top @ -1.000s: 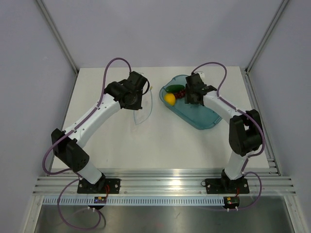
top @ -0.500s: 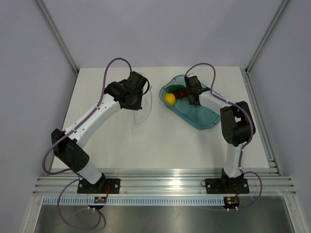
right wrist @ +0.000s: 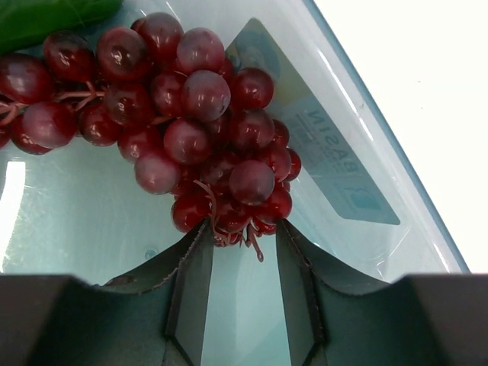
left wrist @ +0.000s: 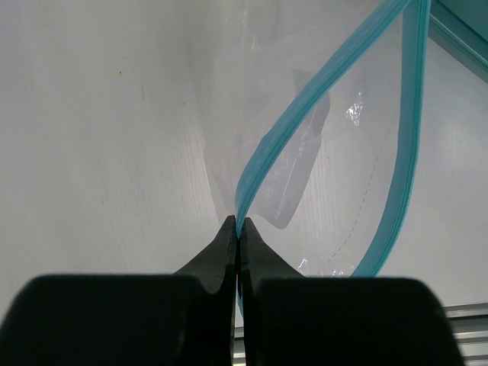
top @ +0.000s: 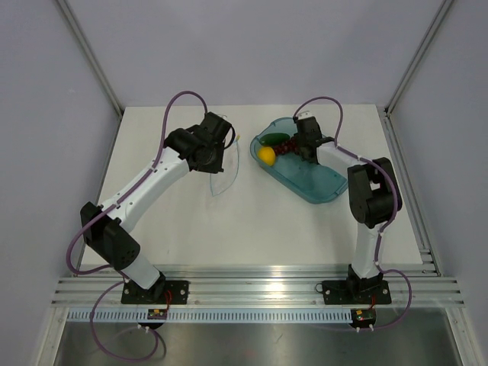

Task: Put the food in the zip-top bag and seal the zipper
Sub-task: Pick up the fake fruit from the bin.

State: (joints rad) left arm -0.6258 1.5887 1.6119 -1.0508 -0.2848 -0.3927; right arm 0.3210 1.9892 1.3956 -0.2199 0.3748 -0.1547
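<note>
The clear zip-top bag hangs over the table left of centre, its mouth gaping. My left gripper is shut on one side of its light blue zipper, seen from above at the left gripper. The lemon, the green cucumber and the dark red grapes lie at the far end of the teal tray. My right gripper is down in the tray, its fingertips still open around the bunch's near end. From above, the right gripper covers part of the grapes.
A printed label shows through the tray floor beside the grapes. The tray wall runs close on the right of my right fingers. Metal frame posts stand at the table's back corners.
My right gripper has pushed in onto the grapes and its jaws have narrowed around the end of the bunch. The right arm's elbow has moved inward. The left arm and bag are still.
</note>
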